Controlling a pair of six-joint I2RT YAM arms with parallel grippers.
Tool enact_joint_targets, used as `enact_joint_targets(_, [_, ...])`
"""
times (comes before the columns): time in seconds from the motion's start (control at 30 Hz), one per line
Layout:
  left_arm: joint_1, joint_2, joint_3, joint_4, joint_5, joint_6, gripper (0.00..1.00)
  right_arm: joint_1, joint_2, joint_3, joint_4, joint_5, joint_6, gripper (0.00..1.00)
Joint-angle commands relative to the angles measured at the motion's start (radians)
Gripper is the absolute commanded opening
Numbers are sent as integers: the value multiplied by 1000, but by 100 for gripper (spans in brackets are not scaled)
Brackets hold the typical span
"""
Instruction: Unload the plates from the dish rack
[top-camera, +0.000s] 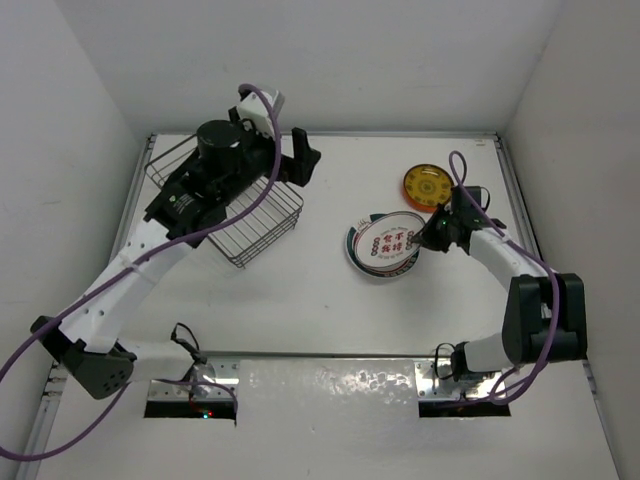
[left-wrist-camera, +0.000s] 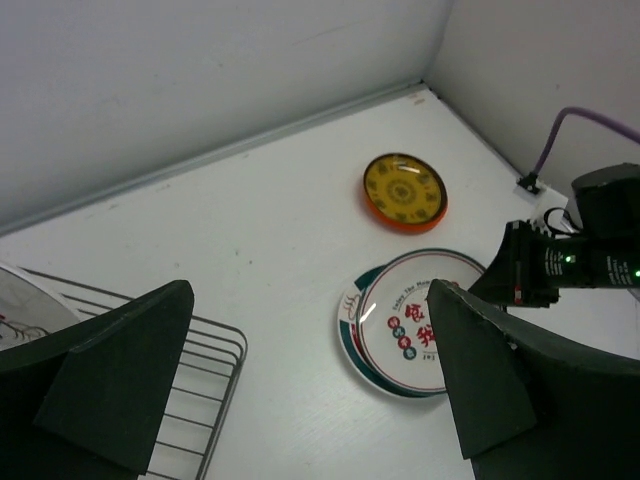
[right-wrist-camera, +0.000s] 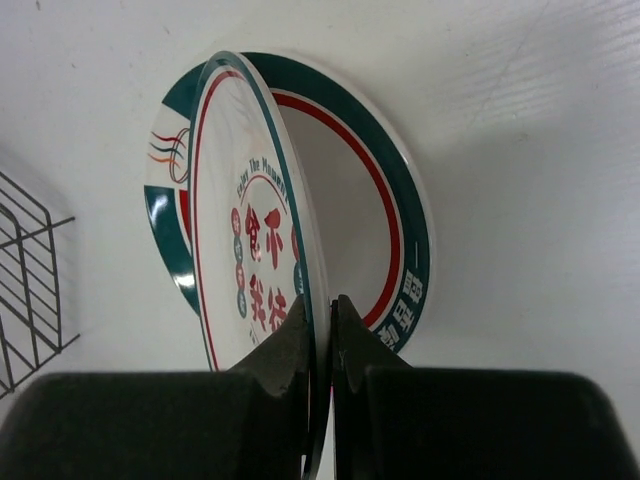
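My right gripper (top-camera: 432, 232) is shut on the rim of a white plate (right-wrist-camera: 245, 200) with green-and-red bands. It holds that plate tilted over a second such plate (right-wrist-camera: 385, 220) lying flat on the table; the pair shows in the top view (top-camera: 385, 240). The dark wire dish rack (top-camera: 240, 215) stands at the left. My left gripper (top-camera: 285, 160) is open and empty above its right end. The left wrist view shows the edge of a white plate (left-wrist-camera: 25, 300) still in the rack (left-wrist-camera: 200, 370). A small yellow-orange patterned plate (top-camera: 428, 186) lies at the back right.
White walls close in the table at the back and both sides. A purple cable (top-camera: 470, 185) loops over my right arm near the patterned plate. The rack's corner shows in the right wrist view (right-wrist-camera: 25, 270), left of the held plate.
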Motion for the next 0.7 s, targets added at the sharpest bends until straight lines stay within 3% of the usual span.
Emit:
enact_joint_targets(0.0, [4,41,-7,-39,-18,-75,100,3,-15,-9,153,2,-43,0])
enact_joint_targets(0.03, [25,43,-9,-48,-32,-96,100,3,-10,-29,156,6,-52,5])
enact_joint_targets(0.1, [65,64,-9,-66,-51,-183,100,3,-4,-46,139,15,-70,24])
enact_joint_targets(0.13, [121,75,-6,-80,-57,-225,100,6,0,-58,110,29,-77,57])
enact_joint_targets(0.27, [281,167,29,-195,-51,-400,100,56,57,-15,-43,102,-116,87])
enact_joint_targets(0.33, [365,228,69,-213,-19,-464,100,117,108,50,-158,179,-149,90])
enact_joint_targets(0.5, [458,314,139,-158,-9,-550,100,156,132,112,-235,182,-161,99])
enact_joint_targets(0.57, [492,363,170,-155,-14,-569,100,156,132,144,-340,256,-173,99])
enact_joint_targets(0.67, [522,443,239,-134,17,-584,100,156,88,149,-360,256,-236,99])
